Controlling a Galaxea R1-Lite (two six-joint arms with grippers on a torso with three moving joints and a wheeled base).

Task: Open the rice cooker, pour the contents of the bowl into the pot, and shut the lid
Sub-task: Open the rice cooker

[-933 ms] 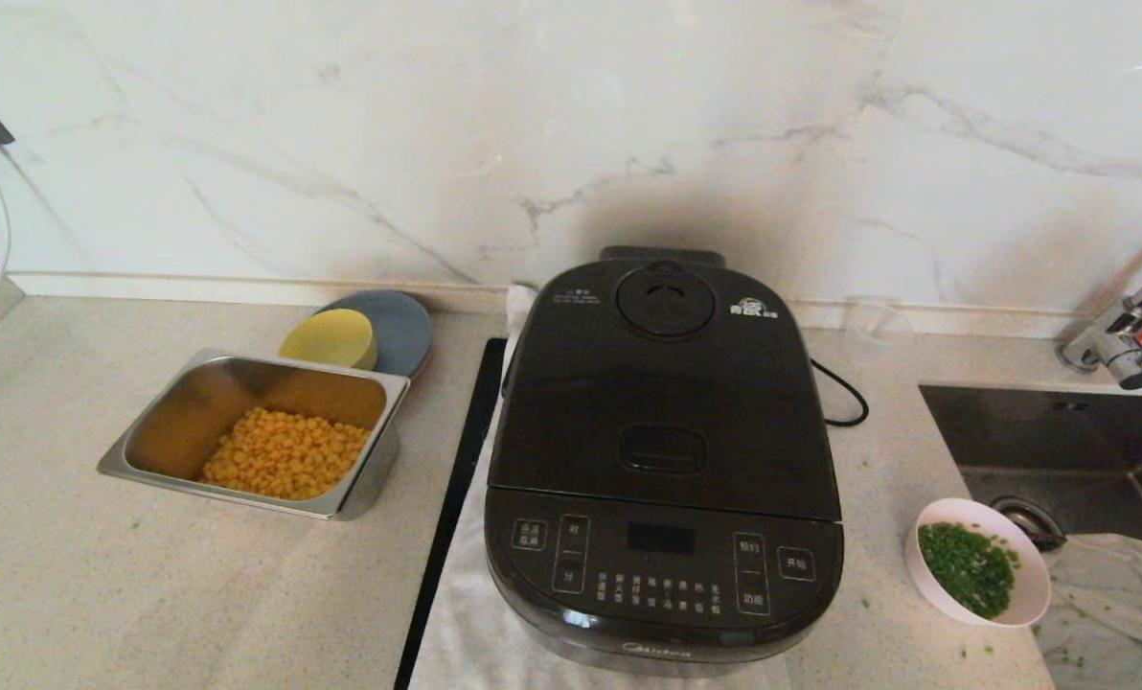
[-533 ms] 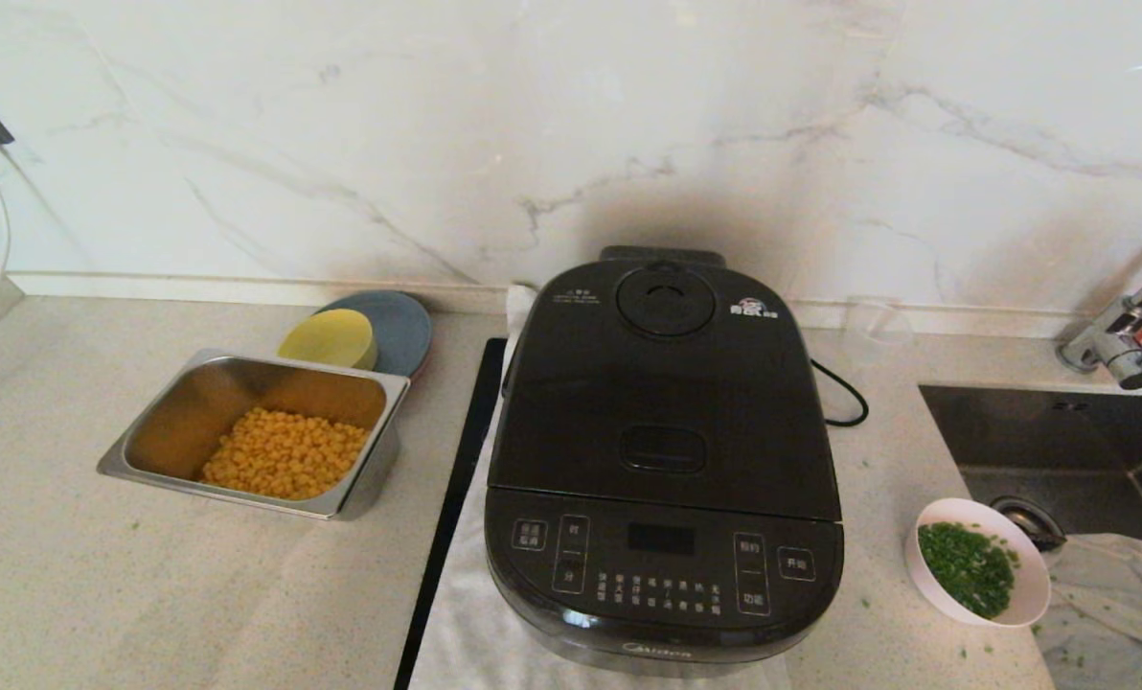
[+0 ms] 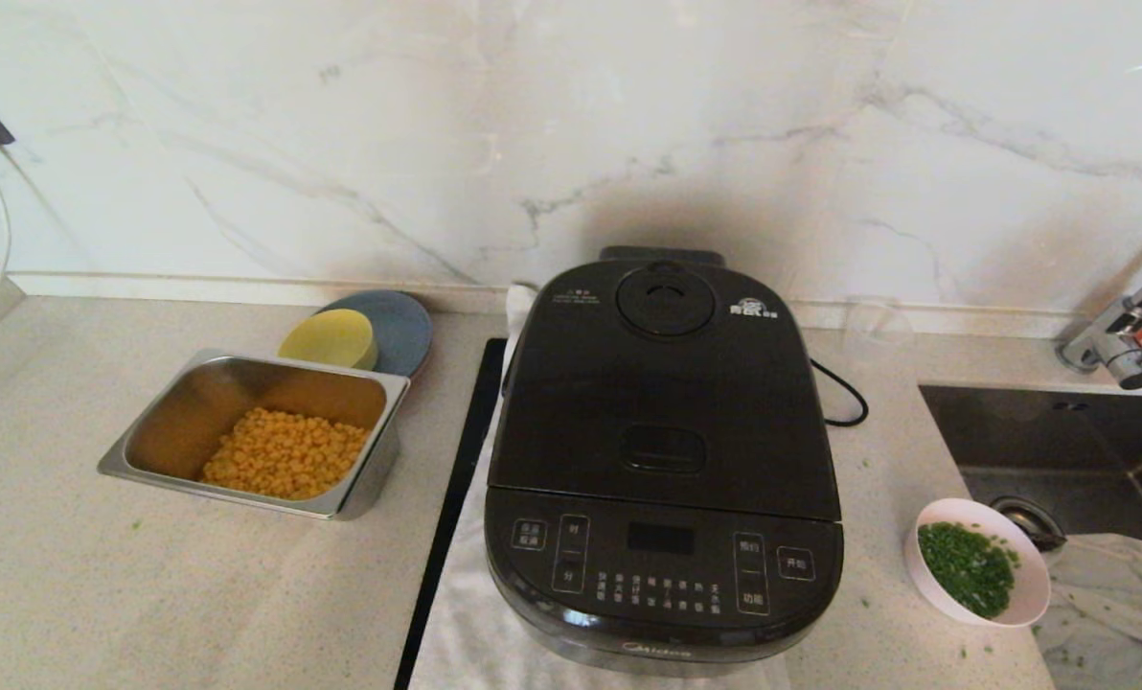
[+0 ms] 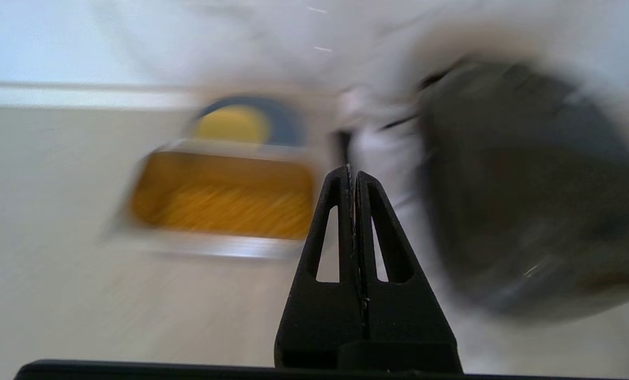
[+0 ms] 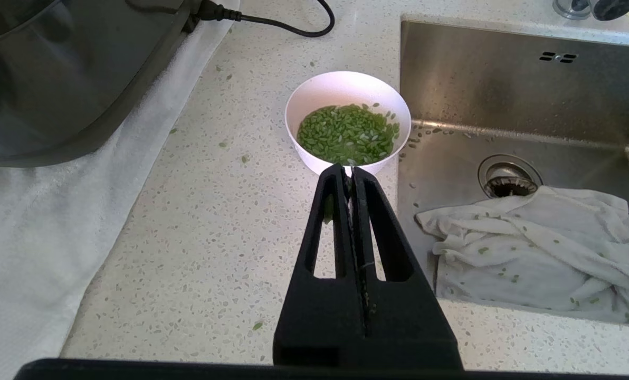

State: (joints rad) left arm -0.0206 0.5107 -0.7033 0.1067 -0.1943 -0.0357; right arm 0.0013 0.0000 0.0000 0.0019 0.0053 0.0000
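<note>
You have the glossy black rice cooker [image 3: 664, 450] lid-down on its white towel [image 3: 466, 632]; the small pale bowl [image 3: 979, 562] of chopped green contents [image 3: 967, 567] sits right of it, both the left gripper [image 4: 352, 170] and right gripper [image 5: 346, 169] pressed together

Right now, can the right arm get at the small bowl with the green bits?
Probably yes: the right gripper is shut just short of the bowl, with the sink right beside it.
</note>
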